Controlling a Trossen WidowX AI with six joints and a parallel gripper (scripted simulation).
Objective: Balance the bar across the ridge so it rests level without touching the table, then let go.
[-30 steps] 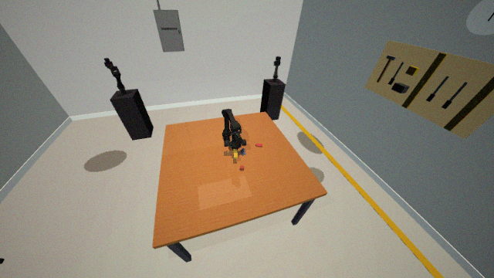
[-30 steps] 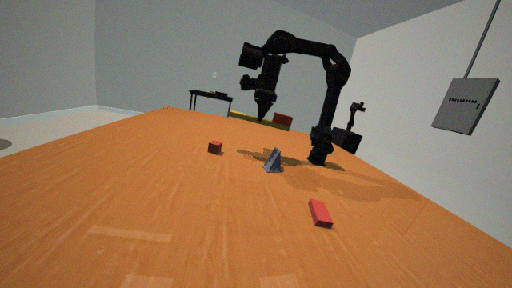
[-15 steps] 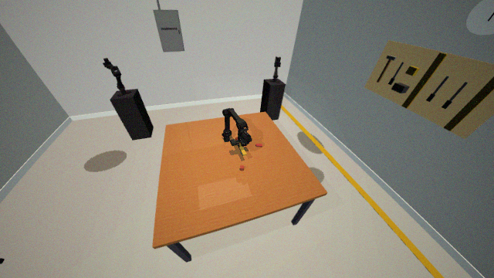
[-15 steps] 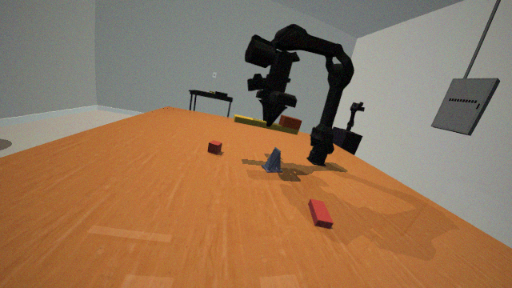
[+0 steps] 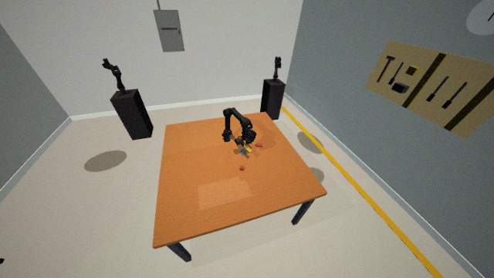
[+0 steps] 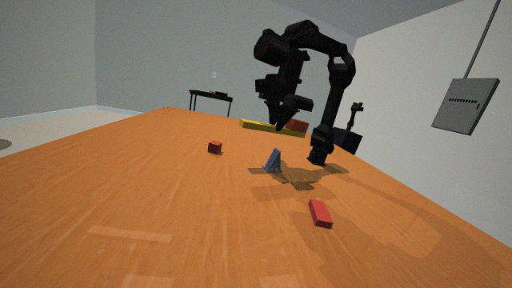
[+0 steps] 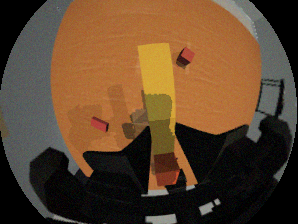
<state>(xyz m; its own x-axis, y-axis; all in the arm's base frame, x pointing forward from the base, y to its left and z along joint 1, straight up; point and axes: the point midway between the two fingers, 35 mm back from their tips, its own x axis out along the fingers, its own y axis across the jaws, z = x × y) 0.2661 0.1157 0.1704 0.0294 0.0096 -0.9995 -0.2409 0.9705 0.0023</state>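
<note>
Pincer [image 6: 280, 120]: pointing down, clamped on the yellow bar [image 6: 260, 126] near its red-capped end; bar held level in the air above the desk [image 6: 120, 192]
Ridge: blue-grey wedge [image 6: 273, 162] standing on the desk, below the bar
Nearby: small red cube [image 6: 214, 146]; flat red block [image 6: 320, 213]

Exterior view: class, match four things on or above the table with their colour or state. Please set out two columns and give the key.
Things:
1. bar
2. ridge
3. cube
4. flat block

States:
A. blue-grey wedge standing on the table
B. small, dark red, left of the wedge
C. yellow, held in the air by the tool
D. red, lying nearest the camera

Pairs: 1-C, 2-A, 3-B, 4-D
</note>
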